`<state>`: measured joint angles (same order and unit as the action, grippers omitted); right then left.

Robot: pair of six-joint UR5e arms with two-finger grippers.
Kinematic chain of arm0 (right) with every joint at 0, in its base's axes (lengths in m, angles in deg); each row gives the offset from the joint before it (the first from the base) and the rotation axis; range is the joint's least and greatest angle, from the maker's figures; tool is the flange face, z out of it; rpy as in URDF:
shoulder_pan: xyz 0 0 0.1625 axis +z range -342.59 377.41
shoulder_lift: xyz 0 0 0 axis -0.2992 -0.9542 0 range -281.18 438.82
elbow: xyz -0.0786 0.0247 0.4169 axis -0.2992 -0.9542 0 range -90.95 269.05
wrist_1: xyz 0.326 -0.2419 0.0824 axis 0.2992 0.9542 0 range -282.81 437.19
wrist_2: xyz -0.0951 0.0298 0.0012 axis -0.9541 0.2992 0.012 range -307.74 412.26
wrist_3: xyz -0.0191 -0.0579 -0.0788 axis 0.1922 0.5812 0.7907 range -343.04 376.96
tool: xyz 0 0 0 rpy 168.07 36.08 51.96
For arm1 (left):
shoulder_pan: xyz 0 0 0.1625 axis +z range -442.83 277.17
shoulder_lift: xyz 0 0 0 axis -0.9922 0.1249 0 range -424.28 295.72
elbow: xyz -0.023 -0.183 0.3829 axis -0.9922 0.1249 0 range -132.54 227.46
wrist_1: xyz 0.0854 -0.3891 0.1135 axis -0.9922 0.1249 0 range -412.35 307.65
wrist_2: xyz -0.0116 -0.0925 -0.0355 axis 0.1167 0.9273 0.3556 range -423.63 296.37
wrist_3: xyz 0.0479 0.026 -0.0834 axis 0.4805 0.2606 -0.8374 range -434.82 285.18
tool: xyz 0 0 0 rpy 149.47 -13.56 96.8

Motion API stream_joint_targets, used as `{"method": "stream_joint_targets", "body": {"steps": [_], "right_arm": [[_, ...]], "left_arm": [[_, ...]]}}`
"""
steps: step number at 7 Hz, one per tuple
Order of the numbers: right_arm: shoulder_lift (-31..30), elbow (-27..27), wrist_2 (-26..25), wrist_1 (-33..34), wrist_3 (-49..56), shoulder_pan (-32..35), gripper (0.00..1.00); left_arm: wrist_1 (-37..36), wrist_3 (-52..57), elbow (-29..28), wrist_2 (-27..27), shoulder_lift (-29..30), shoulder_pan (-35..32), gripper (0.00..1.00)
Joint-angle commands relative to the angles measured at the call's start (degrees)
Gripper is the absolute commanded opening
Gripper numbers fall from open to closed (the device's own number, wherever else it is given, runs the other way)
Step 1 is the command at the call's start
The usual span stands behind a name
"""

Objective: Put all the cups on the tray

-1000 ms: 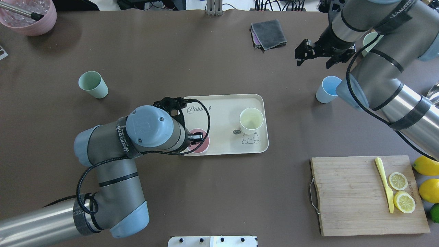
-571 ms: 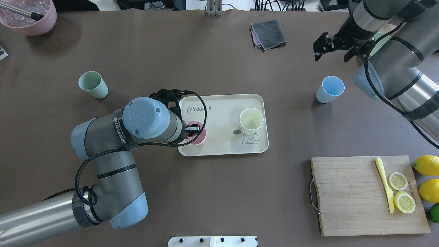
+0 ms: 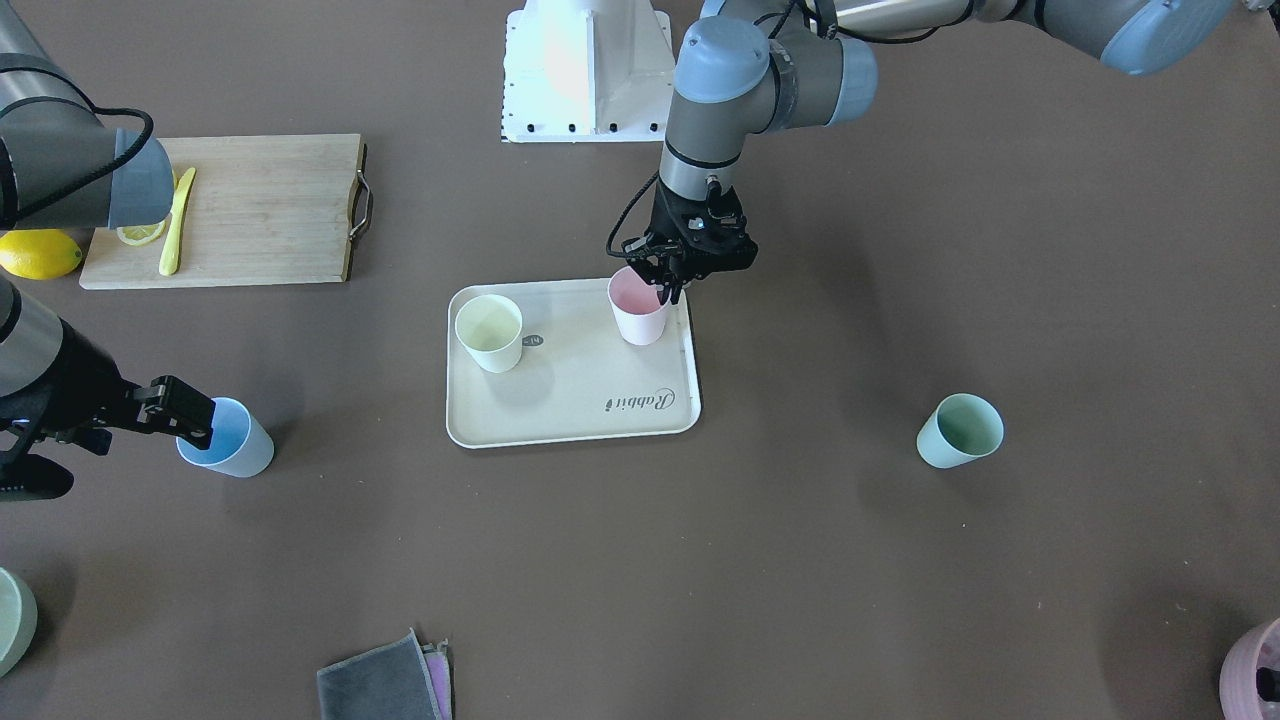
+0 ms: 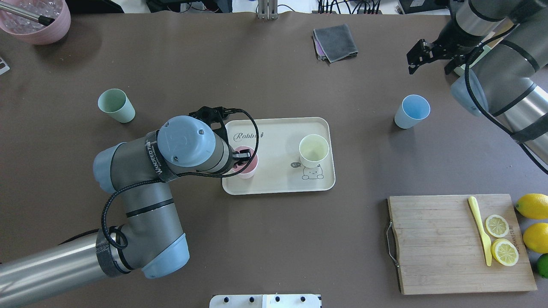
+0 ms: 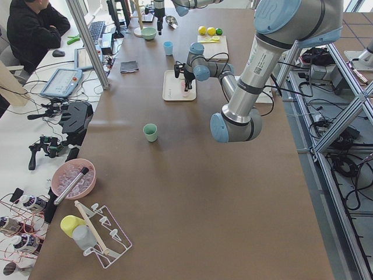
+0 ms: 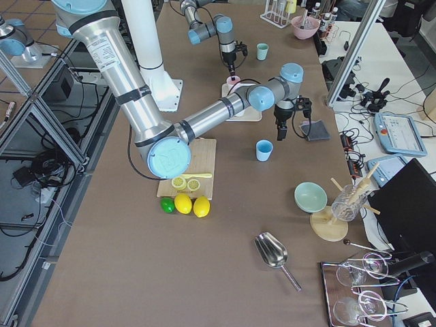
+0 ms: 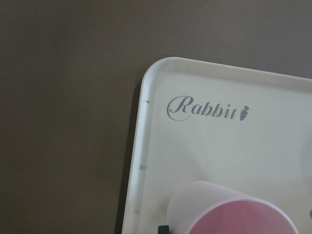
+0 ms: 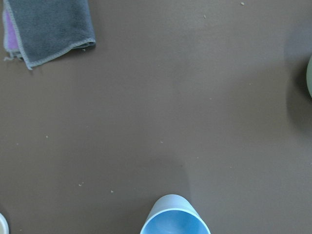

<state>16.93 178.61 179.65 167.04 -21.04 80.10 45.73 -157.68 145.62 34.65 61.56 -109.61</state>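
Note:
The cream tray (image 4: 278,182) lies mid-table, also in the front view (image 3: 585,405) and left wrist view (image 7: 219,146). The pale yellow cup (image 4: 314,149) stands on its right part. My left gripper (image 4: 240,159) is shut on the rim of the pink cup (image 4: 249,169), which is upright at the tray's near left corner (image 3: 638,312). The mint green cup (image 4: 115,105) stands on the table, far left. The light blue cup (image 4: 412,111) stands right of the tray. My right gripper (image 4: 431,63) is open and empty, raised beyond the blue cup (image 8: 175,223).
A wooden cutting board (image 4: 436,244) with a yellow knife (image 4: 479,229) and lemon halves lies at the front right, whole lemons (image 4: 533,207) beside it. A grey cloth (image 4: 335,42) lies at the back. A pink pot (image 4: 36,23) sits at the back left corner.
My left gripper shifted the pink cup slightly back on the tray. My right arm swung right and back.

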Motion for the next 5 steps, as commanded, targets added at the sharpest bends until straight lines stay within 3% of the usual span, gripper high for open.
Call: {"method": "stream_joint_targets", "body": {"steps": [1, 3, 5], "right_arm": [[-2.08, -4.12, 0.22, -2.64, 1.6, -0.28, 1.0], [-7.87, -4.75, -0.12, -12.03, 0.13, -3.17, 1.0], [-8.16, -4.13, -0.12, -13.04, -2.77, -5.63, 1.0]], "left_arm": [[-0.09, 0.07, 0.01, -0.81, 0.46, -0.03, 0.77], [-0.18, 0.25, 0.54, -0.28, 1.07, -1.16, 0.79], [-0.44, 2.79, 0.8, -0.19, 0.99, -2.83, 0.79]]}}
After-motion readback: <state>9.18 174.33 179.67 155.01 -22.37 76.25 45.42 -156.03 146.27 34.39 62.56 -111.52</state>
